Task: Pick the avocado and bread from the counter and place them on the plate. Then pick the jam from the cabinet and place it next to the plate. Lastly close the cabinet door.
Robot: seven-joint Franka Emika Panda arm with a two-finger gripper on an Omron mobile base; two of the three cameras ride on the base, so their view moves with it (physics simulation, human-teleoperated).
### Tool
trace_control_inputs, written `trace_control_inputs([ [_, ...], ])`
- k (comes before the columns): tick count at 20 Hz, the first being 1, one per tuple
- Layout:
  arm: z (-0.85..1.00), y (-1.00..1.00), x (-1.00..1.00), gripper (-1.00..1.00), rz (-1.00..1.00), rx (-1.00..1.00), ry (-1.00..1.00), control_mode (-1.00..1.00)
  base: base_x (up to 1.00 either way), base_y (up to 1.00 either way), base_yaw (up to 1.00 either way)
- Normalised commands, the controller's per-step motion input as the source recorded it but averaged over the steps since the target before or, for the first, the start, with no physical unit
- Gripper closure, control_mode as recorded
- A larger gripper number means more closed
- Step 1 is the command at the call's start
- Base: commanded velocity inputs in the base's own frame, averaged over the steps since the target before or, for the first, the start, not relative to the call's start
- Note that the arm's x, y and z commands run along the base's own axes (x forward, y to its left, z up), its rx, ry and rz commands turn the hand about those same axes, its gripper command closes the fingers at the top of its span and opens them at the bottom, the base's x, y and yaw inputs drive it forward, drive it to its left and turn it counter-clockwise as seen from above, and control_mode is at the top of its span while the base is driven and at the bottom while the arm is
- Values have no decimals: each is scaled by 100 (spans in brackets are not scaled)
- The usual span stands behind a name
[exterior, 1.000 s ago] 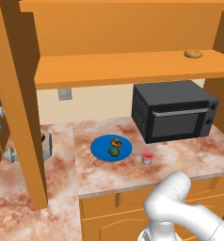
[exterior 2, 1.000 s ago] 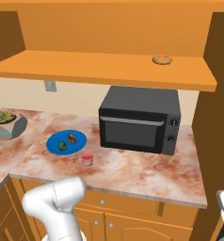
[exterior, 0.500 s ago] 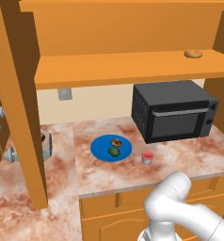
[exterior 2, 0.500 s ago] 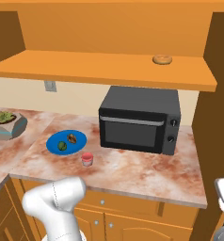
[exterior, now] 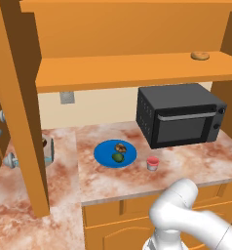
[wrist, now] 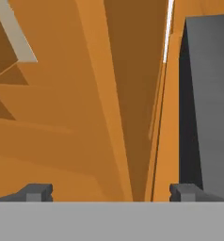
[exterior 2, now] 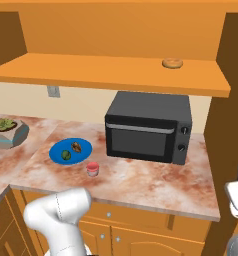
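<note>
Two dark fingertips (wrist: 38, 192) of the pincer (wrist: 110, 193) stand far apart at the bottom of the hand view, spread wide with nothing between them. Ahead of them lie orange wooden surfaces, with a dark grey panel (wrist: 208, 103) at the right.

From the base views, the white arm (exterior: 186, 215) bends low in front of the desk (exterior: 113, 180). Nearest on the marbled top stands the jam (exterior: 152, 163), upright, just beside the plate (exterior: 104, 155) on its right and apart from it. On the blue plate lie the avocado (exterior: 118, 157) and, just behind it, the bread (exterior: 121, 147); whether they touch cannot be told. Right of the plate, further back, sits a black microwave (exterior: 181, 117). At the left end of the desk is a grey planter (exterior 2: 10, 134) with a green plant.

Beyond, above the microwave, the cabinet (exterior: 123, 68) stands open, its shelf bearing a pale doughnut roll (exterior: 200, 55) near the right end. In the left base view the door (exterior: 20, 97) shows edge-on at the left, swung out over the desk.
</note>
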Motion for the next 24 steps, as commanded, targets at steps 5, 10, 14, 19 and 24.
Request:
trace_control_inputs([
  [5,54,25,25,-100,1,-11,0,-100,0,0,0],
  [10,53,35,23,-100,1,-13,0,-100,0,0,0],
  [14,52,46,21,-100,1,-16,0,-100,0,0,0],
  [19,64,60,20,-100,1,-15,1,-100,0,0,0],
  [24,66,81,21,-100,0,-19,6,-100,0,0,0],
])
